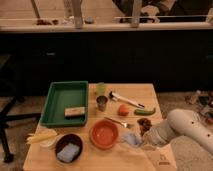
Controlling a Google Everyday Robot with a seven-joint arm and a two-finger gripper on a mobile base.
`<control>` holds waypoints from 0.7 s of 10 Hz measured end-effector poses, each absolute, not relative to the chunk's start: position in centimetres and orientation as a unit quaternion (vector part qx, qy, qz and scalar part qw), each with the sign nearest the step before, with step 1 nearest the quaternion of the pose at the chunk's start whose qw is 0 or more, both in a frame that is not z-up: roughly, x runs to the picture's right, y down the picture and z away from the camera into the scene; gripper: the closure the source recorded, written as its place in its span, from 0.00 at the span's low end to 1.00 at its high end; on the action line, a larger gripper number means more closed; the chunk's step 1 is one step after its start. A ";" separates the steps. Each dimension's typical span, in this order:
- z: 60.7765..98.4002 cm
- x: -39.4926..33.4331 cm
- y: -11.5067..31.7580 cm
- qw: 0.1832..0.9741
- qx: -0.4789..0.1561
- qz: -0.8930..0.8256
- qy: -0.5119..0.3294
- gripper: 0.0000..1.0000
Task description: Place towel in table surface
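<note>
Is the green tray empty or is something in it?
Not empty. One tan block lies flat in the green tray, near its front right corner. The claw is over the table at its front right, by the towel.

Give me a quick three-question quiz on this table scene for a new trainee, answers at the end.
1. True or false: the green tray holds a tan block.
2. Which lies nearest the tool: A the towel, B the green cup, C the dark bowl?
3. Fill in: in the picture, the red bowl sits to the ___ of the towel.
Key: 1 true; 2 A; 3 left. The tool is at the table's front right, beside the towel.
</note>
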State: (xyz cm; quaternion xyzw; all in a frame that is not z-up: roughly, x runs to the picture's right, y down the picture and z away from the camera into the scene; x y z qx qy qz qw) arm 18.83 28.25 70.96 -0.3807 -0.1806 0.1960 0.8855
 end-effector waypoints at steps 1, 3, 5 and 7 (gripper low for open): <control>71.0 19.1 28.6 0.884 -0.384 0.199 -0.179 1.00; 71.0 19.7 29.4 0.882 -0.388 0.203 -0.174 1.00; 71.1 19.9 29.5 0.884 -0.386 0.202 -0.172 1.00; 71.1 19.8 29.5 0.884 -0.386 0.201 -0.172 0.87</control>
